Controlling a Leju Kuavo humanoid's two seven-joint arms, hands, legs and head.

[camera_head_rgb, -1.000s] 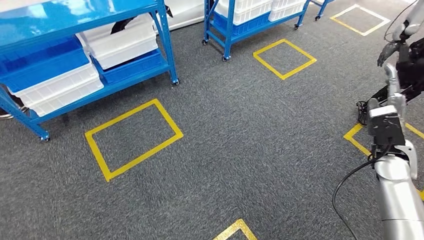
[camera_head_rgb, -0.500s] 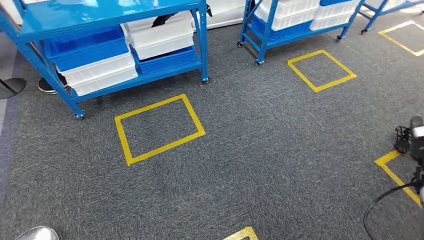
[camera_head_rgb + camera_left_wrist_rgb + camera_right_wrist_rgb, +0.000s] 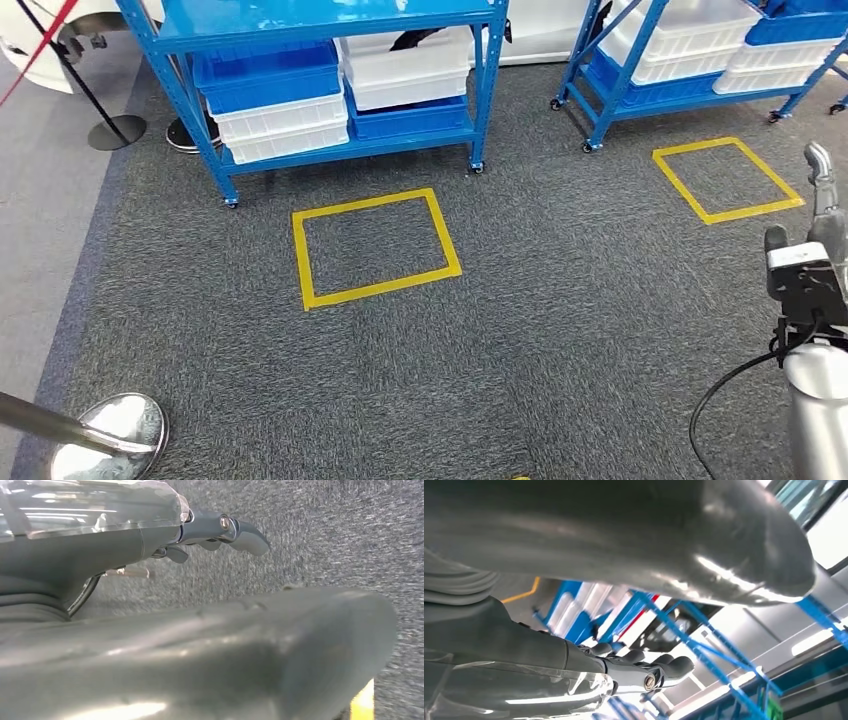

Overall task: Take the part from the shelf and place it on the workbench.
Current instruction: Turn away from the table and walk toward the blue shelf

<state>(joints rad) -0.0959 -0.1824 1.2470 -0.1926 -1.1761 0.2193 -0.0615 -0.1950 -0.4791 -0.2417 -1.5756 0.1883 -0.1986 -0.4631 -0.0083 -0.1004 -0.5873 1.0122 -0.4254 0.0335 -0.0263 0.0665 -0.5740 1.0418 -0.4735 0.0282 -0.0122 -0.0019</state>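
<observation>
A blue wheeled shelf (image 3: pixel 340 20) stands at the far side of the carpet, with blue and white bins on its lower level. In one white bin (image 3: pixel 405 65) lies a dark object (image 3: pixel 412 40), too small to make out. My right hand (image 3: pixel 821 185) hangs at the right edge of the head view, well away from the shelf, and holds nothing. In the right wrist view its fingers (image 3: pixel 649 667) lie apart and bare. The left hand (image 3: pixel 165 645) hangs over the grey carpet, its fingers (image 3: pixel 220 530) loosely stretched and bare.
A yellow taped square (image 3: pixel 372 247) marks the carpet before the shelf, and another yellow square (image 3: pixel 725 178) lies to the right. A second blue shelf (image 3: pixel 700 60) with bins stands at the back right. A chrome post base (image 3: pixel 105 435) sits at the lower left, a dark post base (image 3: pixel 115 130) at the upper left.
The camera has turned left: shelves and yellow squares slid rightward in the picture, and the post bases came into view. My right arm is back at the right edge.
</observation>
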